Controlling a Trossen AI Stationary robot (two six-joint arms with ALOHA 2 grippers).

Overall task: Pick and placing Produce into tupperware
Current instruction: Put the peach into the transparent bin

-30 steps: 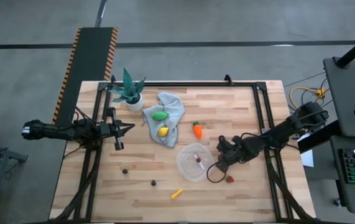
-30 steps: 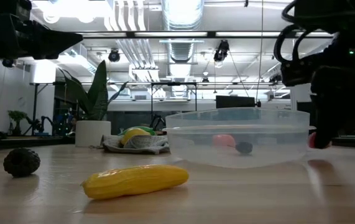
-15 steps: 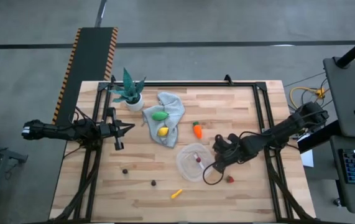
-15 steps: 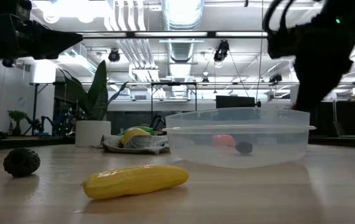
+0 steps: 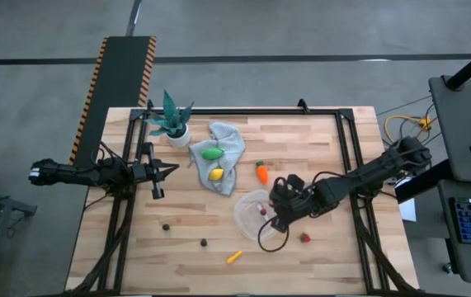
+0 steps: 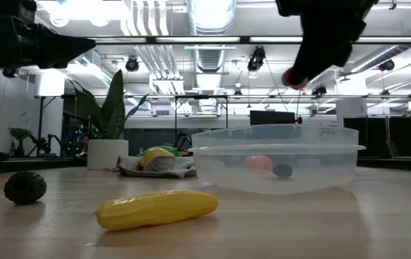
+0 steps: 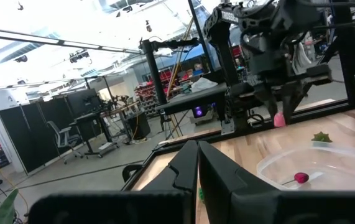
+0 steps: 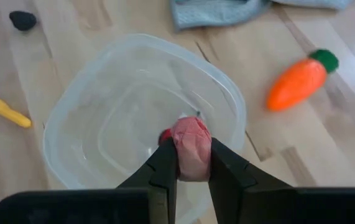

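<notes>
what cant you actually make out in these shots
- What kind of produce the pink piece in the right gripper is: the fingers cover its sides.
- Red piece in the tupperware: right wrist view, mostly hidden behind the pink piece.
- Dark berries: high view, too small to identify.

Grey concrete floor (image 5: 301, 29), ceiling lights (image 6: 209, 13), exposed ducts (image 6: 212, 54).

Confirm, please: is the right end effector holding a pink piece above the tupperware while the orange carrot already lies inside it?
Not quite. The right end effector does hold the pink piece above the tupperware, but the orange carrot lies on the table outside it, as the right wrist view shows.
</notes>
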